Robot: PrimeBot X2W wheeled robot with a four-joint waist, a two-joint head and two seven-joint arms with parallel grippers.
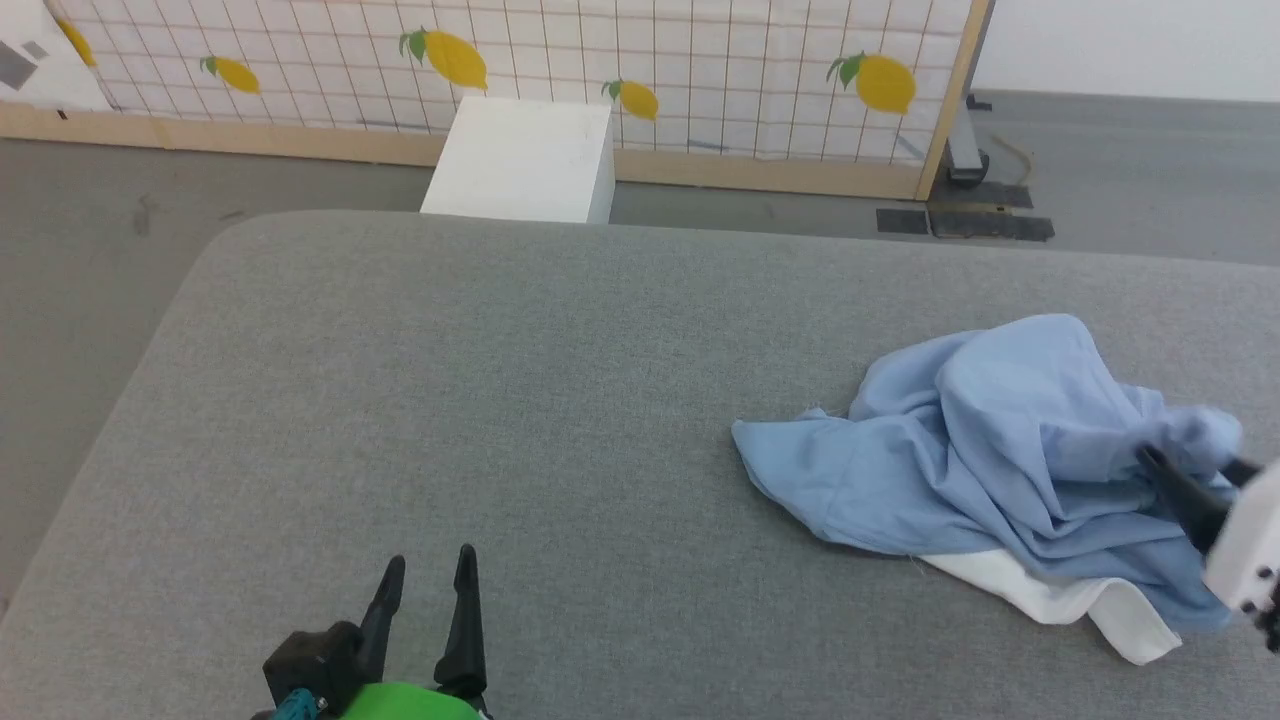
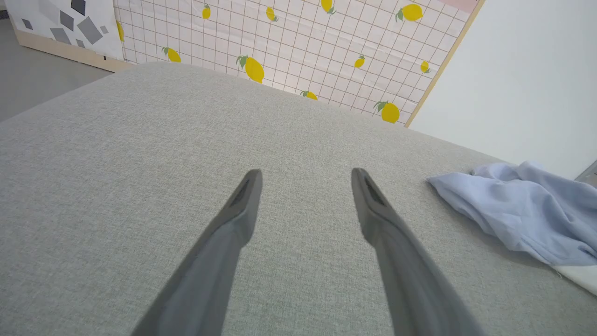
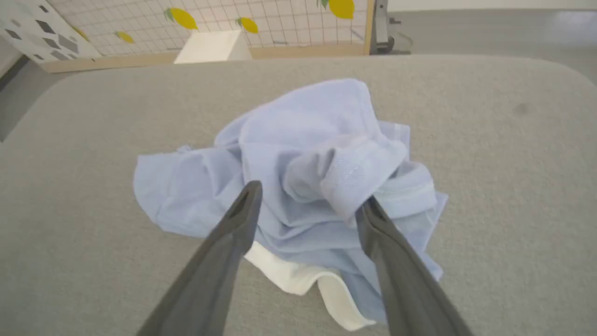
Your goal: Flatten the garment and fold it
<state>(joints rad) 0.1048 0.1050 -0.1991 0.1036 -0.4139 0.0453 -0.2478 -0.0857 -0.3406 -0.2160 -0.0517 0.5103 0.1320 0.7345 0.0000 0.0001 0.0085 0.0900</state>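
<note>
right tool point(image 3: 310, 193) open, tips astride crumpled garment point(image 3: 303, 154) | left tool point(image 1: 430, 557) open, garment well off to its right | right arm nearer

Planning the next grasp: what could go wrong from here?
The crumpled light blue polo shirt lies bunched at the open right end effector; closing here may pinch several layers. The open left end effector is far off over the grey padded surface, so a one-sided pull might drag the heap.

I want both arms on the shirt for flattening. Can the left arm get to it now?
Probably yes: only bare grey cushion lies between the open left gripper and the crumpled shirt, though it sits far off to the right.
</note>
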